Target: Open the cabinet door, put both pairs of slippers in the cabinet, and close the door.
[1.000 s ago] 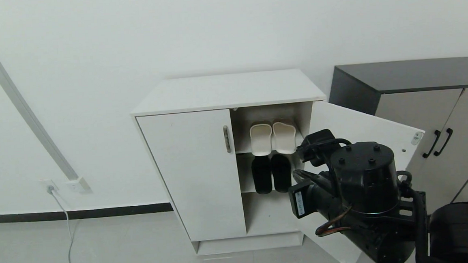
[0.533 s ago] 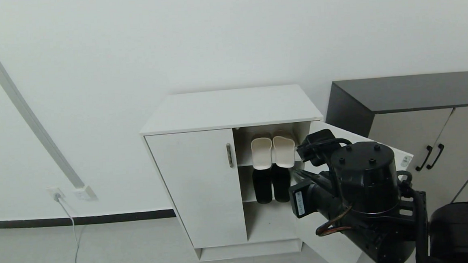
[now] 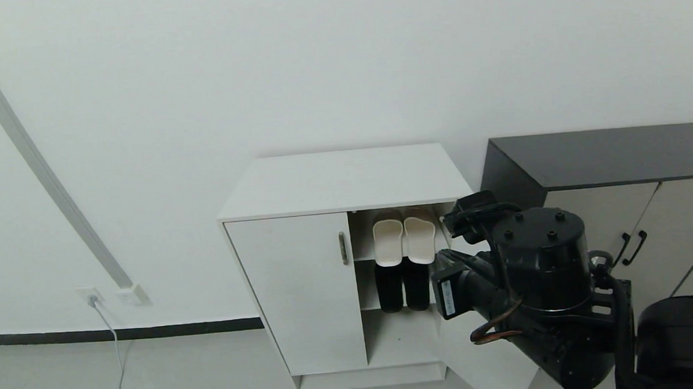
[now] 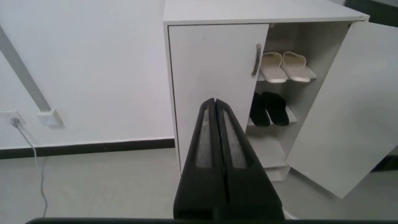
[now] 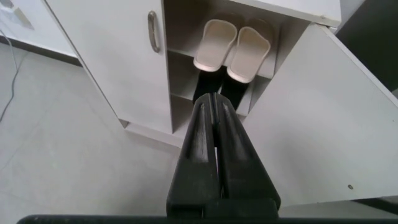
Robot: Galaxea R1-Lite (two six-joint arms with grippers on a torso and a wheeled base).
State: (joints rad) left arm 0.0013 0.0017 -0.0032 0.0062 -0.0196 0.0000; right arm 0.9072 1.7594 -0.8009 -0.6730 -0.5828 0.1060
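1. Head view: The white cabinet stood against the wall. Its shut door carried a handle, and its open door was swung out behind the right arm. The white slippers sat side by side on the upper shelf, with the black slippers on the shelf just below. A grey cabinet stood just beside the white one, on the arm's far side. A cable hung from a wall socket, well apart from the arm.

2. Left wrist view: The left claw was pressed fully together with nothing in it. The shut door lay straight ahead of its tips. Both pairs, white slippers over black slippers, sat farther ahead and off to one side. The open door stood beyond them.

3. Right wrist view: The right claw was closed to a thin slit and held nothing. The black slippers lay just past its tips, partly hidden by them. The white slippers were on the shelf above. The open door stood near, on one side of the claw, and the shut door with its handle stood on the other.
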